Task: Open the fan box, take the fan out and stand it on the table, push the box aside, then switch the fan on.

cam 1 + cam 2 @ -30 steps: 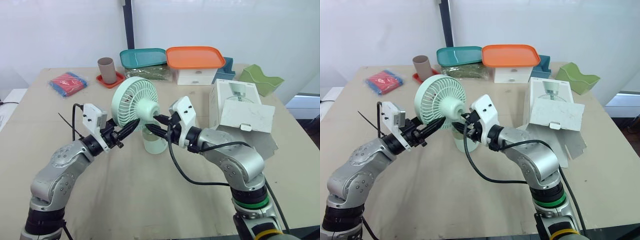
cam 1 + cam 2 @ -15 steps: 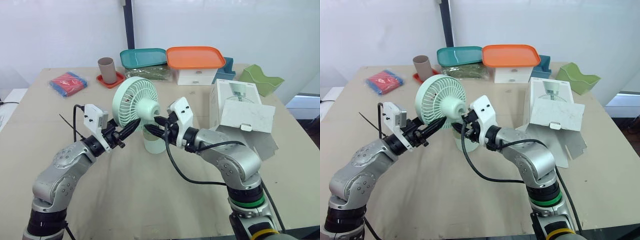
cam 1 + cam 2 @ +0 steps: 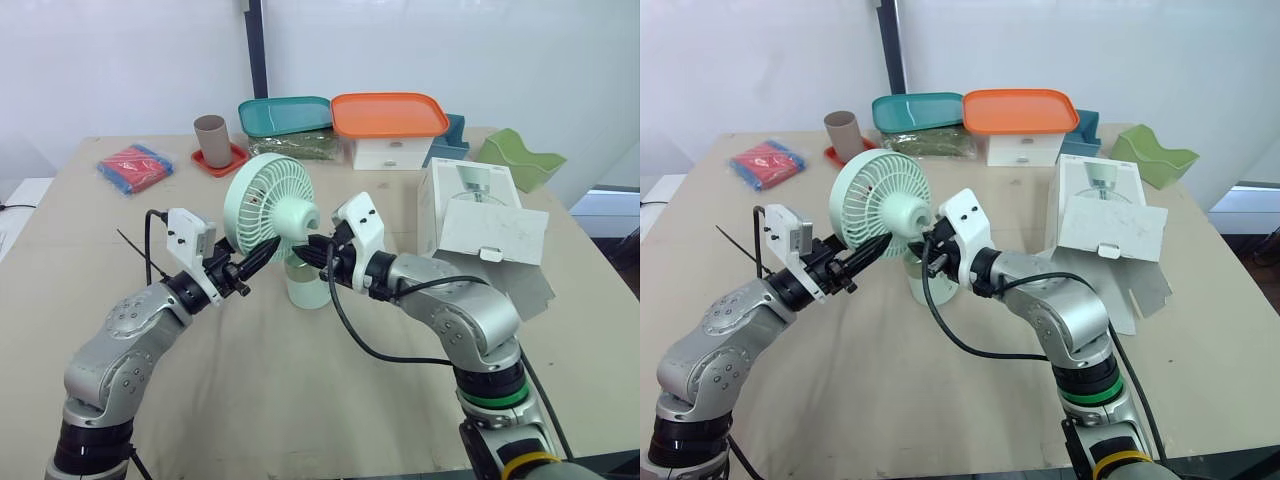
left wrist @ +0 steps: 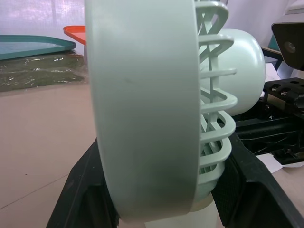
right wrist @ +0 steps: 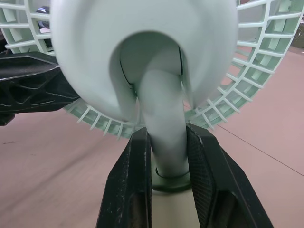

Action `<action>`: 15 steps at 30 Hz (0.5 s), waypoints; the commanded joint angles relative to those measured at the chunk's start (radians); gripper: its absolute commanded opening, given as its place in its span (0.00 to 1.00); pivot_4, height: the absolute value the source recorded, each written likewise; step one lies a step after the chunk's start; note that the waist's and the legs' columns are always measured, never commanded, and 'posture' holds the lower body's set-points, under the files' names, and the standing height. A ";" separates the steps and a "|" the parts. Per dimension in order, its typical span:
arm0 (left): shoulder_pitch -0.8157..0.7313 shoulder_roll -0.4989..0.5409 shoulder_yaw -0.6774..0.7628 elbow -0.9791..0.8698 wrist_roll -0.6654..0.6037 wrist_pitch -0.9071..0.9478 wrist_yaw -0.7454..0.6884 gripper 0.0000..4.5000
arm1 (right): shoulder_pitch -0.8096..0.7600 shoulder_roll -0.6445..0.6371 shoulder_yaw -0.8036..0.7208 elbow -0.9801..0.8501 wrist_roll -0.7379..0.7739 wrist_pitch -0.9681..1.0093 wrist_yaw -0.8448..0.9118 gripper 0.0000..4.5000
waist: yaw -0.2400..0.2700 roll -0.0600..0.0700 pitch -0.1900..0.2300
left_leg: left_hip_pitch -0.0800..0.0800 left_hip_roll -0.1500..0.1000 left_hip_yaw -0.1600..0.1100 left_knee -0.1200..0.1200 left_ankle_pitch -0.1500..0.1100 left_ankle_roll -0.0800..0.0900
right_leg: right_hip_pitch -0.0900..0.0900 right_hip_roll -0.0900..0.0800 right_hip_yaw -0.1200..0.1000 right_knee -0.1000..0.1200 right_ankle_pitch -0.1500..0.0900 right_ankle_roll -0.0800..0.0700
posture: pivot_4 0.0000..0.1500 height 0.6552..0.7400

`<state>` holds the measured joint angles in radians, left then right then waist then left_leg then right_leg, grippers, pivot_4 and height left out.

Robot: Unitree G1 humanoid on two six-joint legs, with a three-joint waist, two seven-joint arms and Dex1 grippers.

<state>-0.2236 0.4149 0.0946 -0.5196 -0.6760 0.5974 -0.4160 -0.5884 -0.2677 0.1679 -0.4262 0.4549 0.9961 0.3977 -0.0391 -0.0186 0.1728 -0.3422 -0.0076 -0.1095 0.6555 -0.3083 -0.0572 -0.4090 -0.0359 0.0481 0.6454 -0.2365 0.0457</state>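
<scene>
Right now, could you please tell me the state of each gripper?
Left gripper: closed on the fan, at the rim of its head.
Right gripper: closed on the fan, at its neck.

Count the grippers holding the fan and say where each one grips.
2. The left gripper clasps the lower edge of the fan's round head, one finger on each side. The right gripper pinches the fan's neck just under the head.

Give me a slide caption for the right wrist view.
Right gripper clamped on the mint-green fan's neck, just under the motor housing.
</scene>
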 commanded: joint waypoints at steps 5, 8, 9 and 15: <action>-0.018 -0.006 0.001 -0.052 -0.028 -0.007 -0.010 0.42 | -0.016 0.019 0.017 -0.018 0.005 -0.016 0.013 0.11 | 0.000 0.000 0.000 | 0.000 0.000 0.000 0.000 0.000 0.000 | 0.000 0.000 0.000 0.000 0.000 0.000 | 1.00 1.00; -0.014 -0.006 0.007 -0.055 -0.048 0.006 -0.011 0.69 | -0.016 0.018 0.017 -0.015 0.002 -0.018 0.014 0.11 | -0.001 0.000 0.000 | 0.000 0.000 0.000 0.000 0.000 0.000 | 0.000 0.000 0.000 0.000 0.000 0.000 | 1.00 1.00; -0.013 -0.004 0.008 -0.054 -0.048 0.005 -0.013 0.80 | -0.016 0.018 0.017 -0.013 0.001 -0.019 0.014 0.11 | -0.001 0.000 0.000 | 0.000 0.000 0.000 0.000 0.000 0.000 | 0.000 0.000 0.000 0.000 0.000 0.000 | 1.00 1.00; -0.003 0.036 0.038 -0.047 -0.056 -0.001 -0.046 0.99 | -0.016 0.007 0.013 0.002 -0.006 -0.038 0.026 0.11 | -0.008 0.000 0.000 | 0.000 0.000 0.000 0.000 0.000 0.000 | 0.000 0.000 0.000 0.000 0.000 0.000 | 1.00 1.00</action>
<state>-0.2264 0.4182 0.0957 -0.5307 -0.7095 0.6006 -0.4302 -0.5898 -0.2641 0.1807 -0.4176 0.4392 0.9801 0.3983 -0.0472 -0.0185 0.1727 -0.3418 -0.0073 -0.1095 0.6554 -0.3083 -0.0571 -0.4089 -0.0355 0.0483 0.6454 -0.2365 0.0457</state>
